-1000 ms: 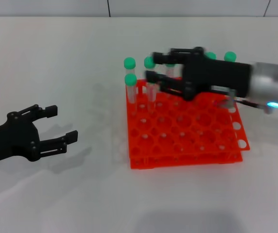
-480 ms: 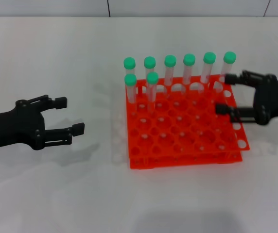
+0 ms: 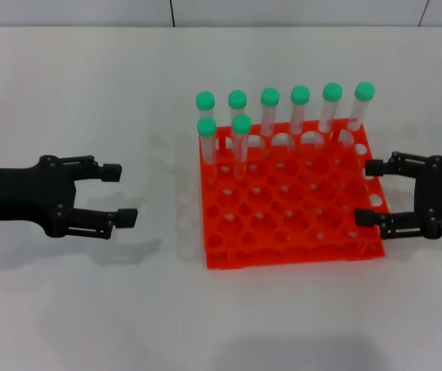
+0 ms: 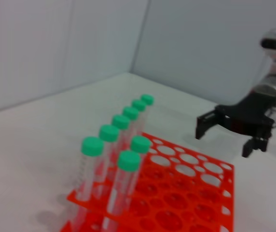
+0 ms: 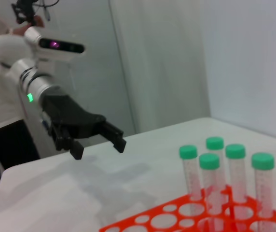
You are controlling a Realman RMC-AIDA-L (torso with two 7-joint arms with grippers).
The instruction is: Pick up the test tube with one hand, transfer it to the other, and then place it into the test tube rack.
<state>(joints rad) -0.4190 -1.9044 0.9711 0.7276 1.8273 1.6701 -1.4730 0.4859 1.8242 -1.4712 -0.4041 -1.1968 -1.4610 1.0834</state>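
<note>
While both grippers hang open, left gripper [image 3: 120, 195] and right gripper [image 3: 369, 192] flank the rack [image 3: 294, 205]

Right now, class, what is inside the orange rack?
Eight green-capped tubes stand in the test tube rack: six along its far row, two in the next. Other holes look empty. Both pincers are open and outside it.

Green-capped test tube [image 3: 241, 143] upright in orange rack [image 3: 298, 247]

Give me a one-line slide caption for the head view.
Eight green-capped tubes stand in the orange rack; left gripper and right gripper open, empty, flanking it.
</note>
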